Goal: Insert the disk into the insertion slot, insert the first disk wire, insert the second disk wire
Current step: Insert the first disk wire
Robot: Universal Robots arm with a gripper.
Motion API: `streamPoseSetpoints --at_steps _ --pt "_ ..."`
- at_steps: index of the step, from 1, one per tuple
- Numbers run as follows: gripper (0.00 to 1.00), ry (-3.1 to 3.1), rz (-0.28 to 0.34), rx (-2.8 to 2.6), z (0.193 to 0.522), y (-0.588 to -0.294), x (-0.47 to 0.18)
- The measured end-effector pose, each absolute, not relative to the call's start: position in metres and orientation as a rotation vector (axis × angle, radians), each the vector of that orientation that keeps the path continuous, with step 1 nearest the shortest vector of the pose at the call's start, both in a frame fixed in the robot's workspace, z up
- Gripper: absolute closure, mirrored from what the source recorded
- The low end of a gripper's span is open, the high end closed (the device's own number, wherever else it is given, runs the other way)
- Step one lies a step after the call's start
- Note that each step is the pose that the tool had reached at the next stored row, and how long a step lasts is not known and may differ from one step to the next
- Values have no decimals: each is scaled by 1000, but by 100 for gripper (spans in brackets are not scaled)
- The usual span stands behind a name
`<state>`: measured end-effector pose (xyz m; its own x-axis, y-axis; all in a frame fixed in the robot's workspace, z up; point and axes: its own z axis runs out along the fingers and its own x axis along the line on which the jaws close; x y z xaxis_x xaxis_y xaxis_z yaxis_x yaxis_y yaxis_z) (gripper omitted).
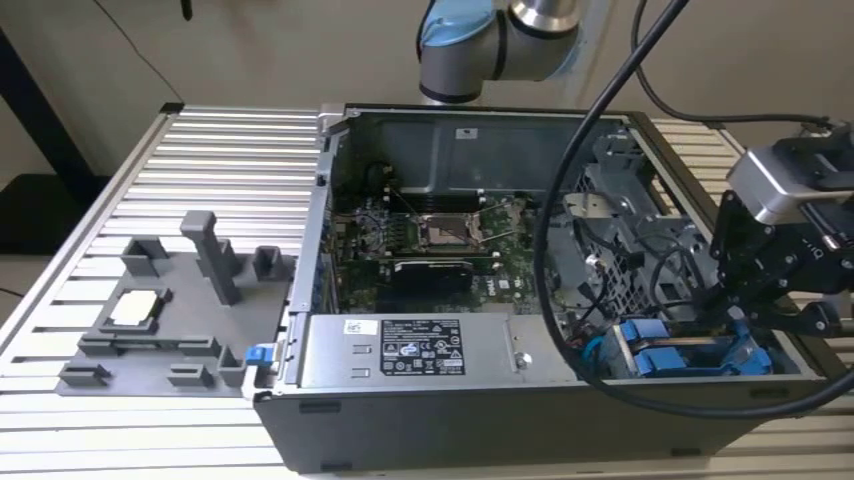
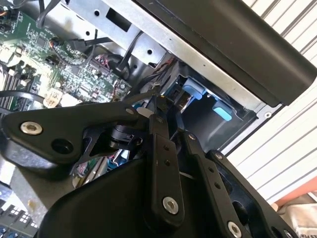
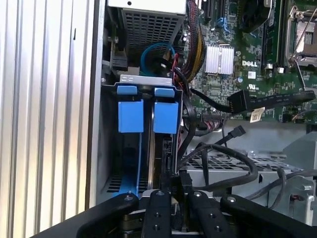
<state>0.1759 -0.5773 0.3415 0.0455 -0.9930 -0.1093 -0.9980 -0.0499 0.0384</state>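
Observation:
An open computer case [image 1: 441, 420] lies on a slatted metal table. At its corner on the exterior view's right, the grey drive cage [image 3: 110, 148] holds one drive beside an empty blue-latched bay. The disk [image 3: 165, 116] is the one in line with my gripper, seated in the insertion slot [image 3: 148, 79]; the empty bay is beside it. My gripper [image 3: 177, 196] [image 1: 730, 316] [image 2: 171, 121] hangs just over the disk's end. Its fingers [image 3: 158, 210] stand close together on a black wire plug [image 3: 179, 181].
Loose black cables [image 3: 223, 148] cross a perforated grey cage [image 3: 237, 171] beside the drive. The motherboard [image 1: 441, 235] and power supply [image 1: 407, 352] fill the rest of the case. A grey fixture plate [image 1: 160, 330] sits on the table at the exterior view's left. A thick black cable [image 1: 587, 150] hangs from the arm.

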Motion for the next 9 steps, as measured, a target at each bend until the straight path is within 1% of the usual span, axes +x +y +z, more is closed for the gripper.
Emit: streamPoseSetpoints --at_steps 9 --pt "81 2149 163 -2219 340 -577 176"
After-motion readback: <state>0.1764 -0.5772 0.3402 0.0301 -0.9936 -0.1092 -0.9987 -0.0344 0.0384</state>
